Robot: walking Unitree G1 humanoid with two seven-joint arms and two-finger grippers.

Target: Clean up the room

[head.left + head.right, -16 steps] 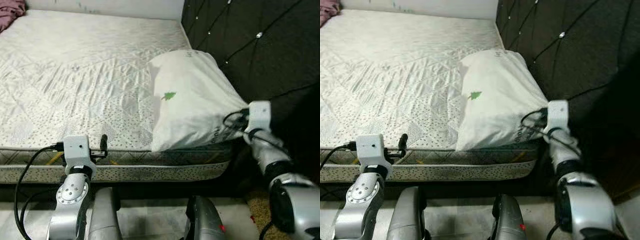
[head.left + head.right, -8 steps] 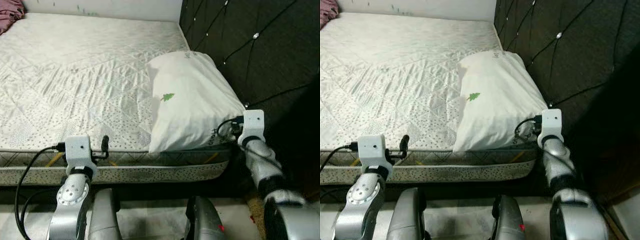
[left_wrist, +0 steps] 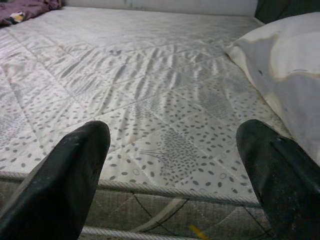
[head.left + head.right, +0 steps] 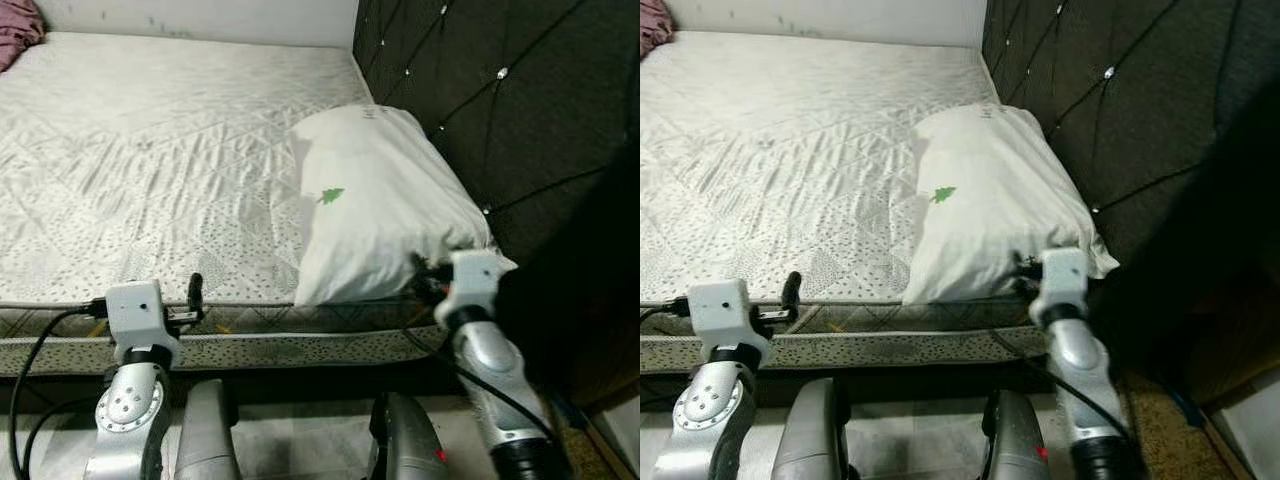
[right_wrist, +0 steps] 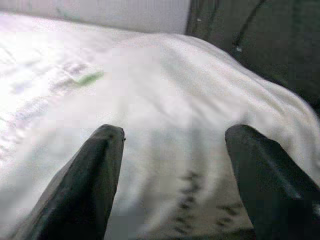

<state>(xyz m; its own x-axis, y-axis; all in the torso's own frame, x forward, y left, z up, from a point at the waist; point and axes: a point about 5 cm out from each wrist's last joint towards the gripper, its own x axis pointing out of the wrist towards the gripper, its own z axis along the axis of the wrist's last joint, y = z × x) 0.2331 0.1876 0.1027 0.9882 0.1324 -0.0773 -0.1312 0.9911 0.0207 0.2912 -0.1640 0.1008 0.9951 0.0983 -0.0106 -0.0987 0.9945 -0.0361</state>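
Note:
A white pillow (image 4: 378,200) with a small green tree mark lies at the right end of the mattress (image 4: 150,150), against the dark headboard. My right gripper (image 5: 172,165) is open, and its two black fingers (image 5: 95,175) point at the pillow's near end from just off the bed's edge. In the left eye view its white wrist block (image 4: 468,282) sits by the pillow's near right corner. My left gripper (image 3: 170,165) is open and empty, hovering at the mattress's front edge, left of the pillow (image 3: 285,75).
A tufted black headboard (image 4: 480,90) rises along the right side. A purple cloth (image 4: 20,20) lies at the far left corner of the bed. The mattress's piped front edge (image 4: 300,345) runs across just ahead of both wrists.
My right arm has drawn back from the pillow's right corner to its near end. The pillow stays in place. The left arm has barely moved.

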